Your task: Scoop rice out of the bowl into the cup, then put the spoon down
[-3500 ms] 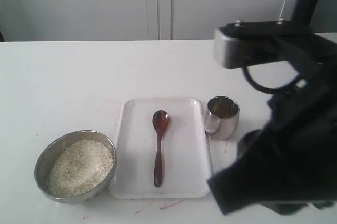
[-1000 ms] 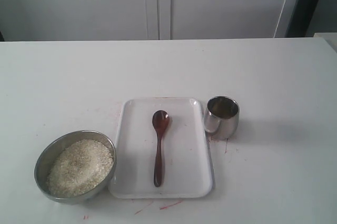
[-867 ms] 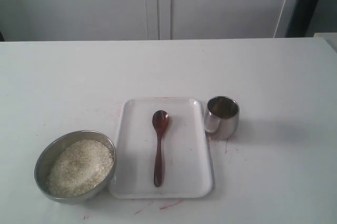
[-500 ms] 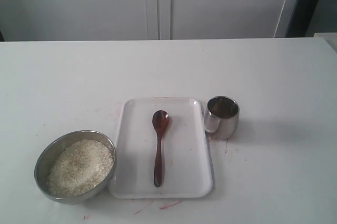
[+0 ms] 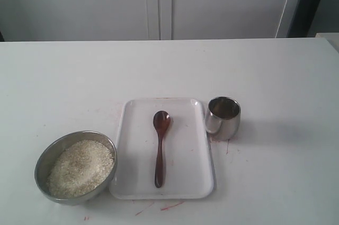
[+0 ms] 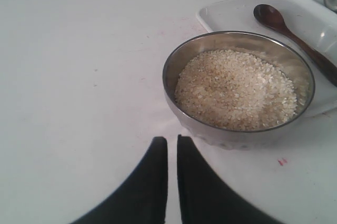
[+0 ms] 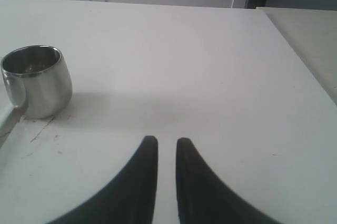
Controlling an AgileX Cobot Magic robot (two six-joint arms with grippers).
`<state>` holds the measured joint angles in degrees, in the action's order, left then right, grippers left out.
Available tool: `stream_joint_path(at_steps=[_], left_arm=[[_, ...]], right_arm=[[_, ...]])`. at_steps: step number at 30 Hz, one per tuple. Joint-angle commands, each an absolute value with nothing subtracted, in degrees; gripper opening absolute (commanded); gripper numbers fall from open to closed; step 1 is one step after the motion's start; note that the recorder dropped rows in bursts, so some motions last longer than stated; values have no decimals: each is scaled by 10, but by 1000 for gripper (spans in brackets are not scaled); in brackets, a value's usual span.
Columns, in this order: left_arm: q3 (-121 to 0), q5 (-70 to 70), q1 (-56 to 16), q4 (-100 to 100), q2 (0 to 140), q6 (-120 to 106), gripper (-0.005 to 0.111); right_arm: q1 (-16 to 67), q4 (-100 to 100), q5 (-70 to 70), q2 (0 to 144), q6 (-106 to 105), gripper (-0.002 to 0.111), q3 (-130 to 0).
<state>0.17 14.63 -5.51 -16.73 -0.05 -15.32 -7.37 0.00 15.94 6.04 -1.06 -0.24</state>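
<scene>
Our black curved-fingered left gripper and black curved-fingered right gripper each hover with jaws drawn nearly together, holding nothing.

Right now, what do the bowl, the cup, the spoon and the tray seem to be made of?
The bowl looks like dull steel: grey, with soft glints. The cup seems polished steel; its sides mirror the surroundings. The spoon appears to be dark reddish-brown wood, glossy, perhaps lacquered. The tray is smooth and white, probably plastic, though that is uncertain.
</scene>
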Motion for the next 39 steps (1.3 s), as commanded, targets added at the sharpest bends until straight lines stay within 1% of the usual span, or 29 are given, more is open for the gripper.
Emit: stream_joint_path(at_steps=[1,39], left_arm=[[0,146,-59,-171,0,-152,14],[0,146,-59,-171,0,-152,14]], right_arm=[[-76,0,158,58,-14,14,0],[-76,0,158,58,-4,14,0]])
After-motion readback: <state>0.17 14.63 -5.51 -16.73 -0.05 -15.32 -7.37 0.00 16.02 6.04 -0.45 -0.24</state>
